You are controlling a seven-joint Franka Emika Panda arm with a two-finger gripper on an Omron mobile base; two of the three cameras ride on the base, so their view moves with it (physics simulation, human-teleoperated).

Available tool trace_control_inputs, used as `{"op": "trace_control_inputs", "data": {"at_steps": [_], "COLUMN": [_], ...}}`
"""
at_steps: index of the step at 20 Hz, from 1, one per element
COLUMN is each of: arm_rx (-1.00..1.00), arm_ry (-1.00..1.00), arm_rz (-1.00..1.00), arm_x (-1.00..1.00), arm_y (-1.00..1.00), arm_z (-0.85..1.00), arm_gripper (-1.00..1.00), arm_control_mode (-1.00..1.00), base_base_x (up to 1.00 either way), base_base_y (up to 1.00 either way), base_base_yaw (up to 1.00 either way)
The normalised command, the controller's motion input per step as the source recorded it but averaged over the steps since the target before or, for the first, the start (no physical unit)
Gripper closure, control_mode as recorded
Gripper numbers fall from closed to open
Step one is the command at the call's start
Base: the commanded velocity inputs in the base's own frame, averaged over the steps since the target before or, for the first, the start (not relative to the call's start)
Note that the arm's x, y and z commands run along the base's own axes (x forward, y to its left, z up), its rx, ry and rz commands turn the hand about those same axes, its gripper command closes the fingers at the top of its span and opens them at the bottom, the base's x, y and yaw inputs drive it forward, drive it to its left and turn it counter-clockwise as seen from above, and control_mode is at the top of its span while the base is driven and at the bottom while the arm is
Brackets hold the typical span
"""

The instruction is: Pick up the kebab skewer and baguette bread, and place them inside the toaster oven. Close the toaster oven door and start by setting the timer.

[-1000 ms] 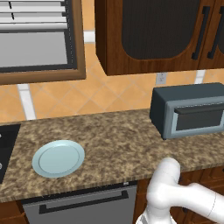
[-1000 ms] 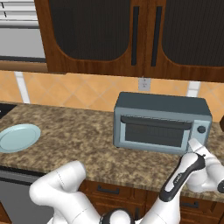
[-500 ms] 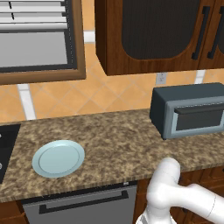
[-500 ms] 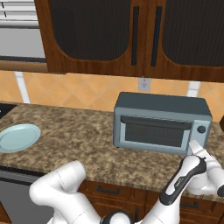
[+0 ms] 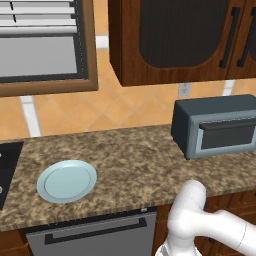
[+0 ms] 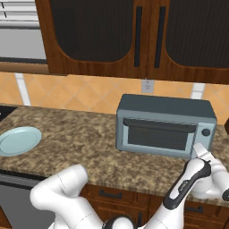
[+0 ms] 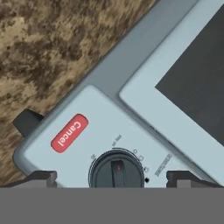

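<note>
The toaster oven (image 6: 165,125) is standing on the granite bench (image 6: 67,138) with the toaster oven door (image 6: 157,136) closed, and the gripper (image 7: 111,179) is hovering right at its control panel with the jaws spread wide and gripping nothing, one fingertip on either side of the black timer knob (image 7: 117,170), so the timer-setting step looks to be the one in hand. The next move is probably calling for the jaws to close on that knob and then twist it away from its off mark, past the faint tick marks. The kebab skewer and baguette bread are presumably lying behind the dark door glass, where I cannot confirm them; the pale blue plate (image 5: 67,180) is sitting bare, and the knob is getting cut off along its lower edge beside the red Cancel button (image 7: 69,133).
</note>
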Motion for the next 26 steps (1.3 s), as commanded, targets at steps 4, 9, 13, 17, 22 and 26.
{"op": "trace_control_inputs", "data": {"at_steps": [4, 9, 13, 17, 22, 26], "arm_rx": [0.0, 0.0, 0.0, 0.0, 0.0, 0.0], "arm_ry": [0.0, 0.0, 0.0, 0.0, 0.0, 0.0], "arm_rz": [0.0, 0.0, 0.0, 0.0, 0.0, 0.0], "arm_x": [0.0, 0.0, 0.0, 0.01, 0.18, 0.29], "arm_y": [0.0, 0.01, 0.12, 0.18, 0.12, -0.12], "arm_z": [0.0, 0.04, 0.12, 0.01, -0.05, -0.01], "arm_gripper": [-1.0, -1.0, -1.0, -1.0, -1.0, -1.0], "arm_control_mode": [-1.0, -1.0, -1.0, -1.0, -1.0, -1.0], "base_base_x": [0.0, 0.0, 0.0, 0.0, 0.0, 0.0], "base_base_y": [0.0, 0.0, 0.0, 0.0, 0.0, 0.0], "base_base_yaw": [0.0, 0.0, 0.0, 0.0, 0.0, 0.0]}}
